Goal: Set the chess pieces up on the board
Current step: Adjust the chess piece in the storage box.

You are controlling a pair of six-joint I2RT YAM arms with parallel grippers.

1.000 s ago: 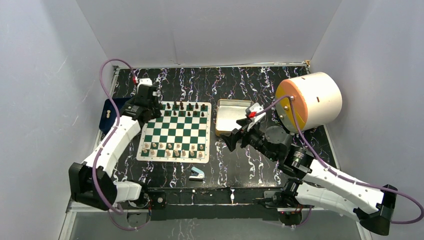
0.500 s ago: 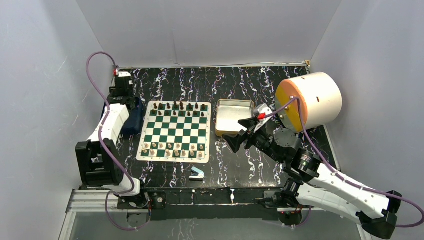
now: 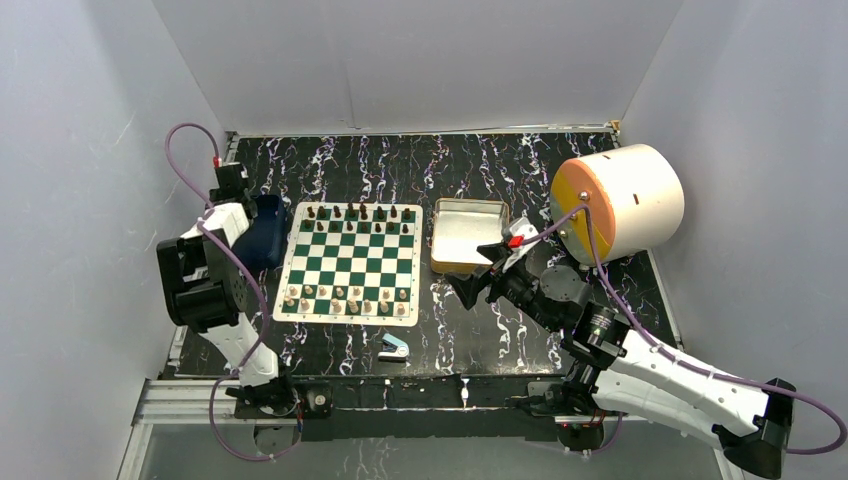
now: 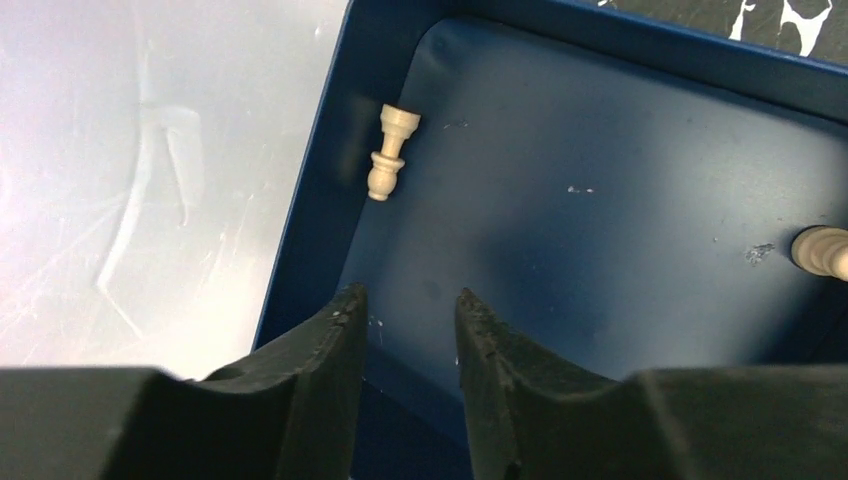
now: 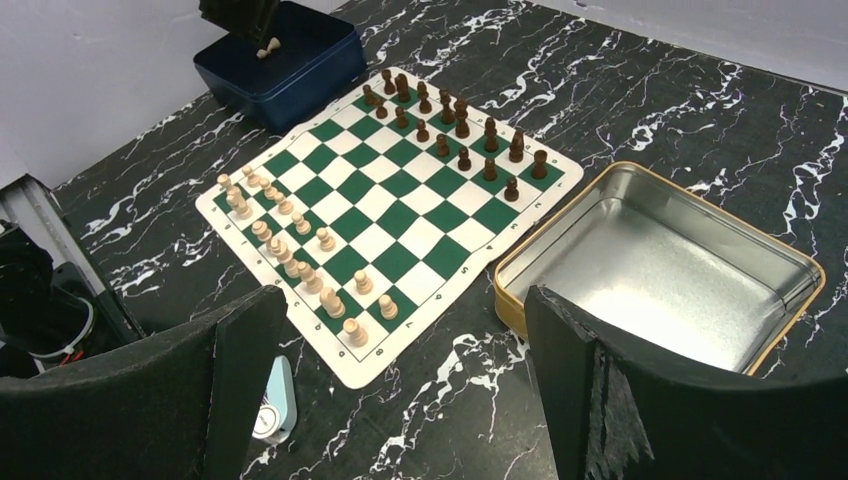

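Left wrist: the left gripper (image 4: 408, 300) hangs narrowly parted and empty over the blue tray (image 4: 620, 200).

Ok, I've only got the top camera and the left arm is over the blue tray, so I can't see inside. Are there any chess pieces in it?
Observer: Yes. The left wrist camera shows a pale piece lying on its side by the wall of the blue tray.
Operator: Just that one?
Observer: No, a second pale piece pokes in at the right edge of that view, also in the tray.
Operator: Is the left gripper holding anything?
Observer: No. The left gripper is open and empty, above the tray's near edge.
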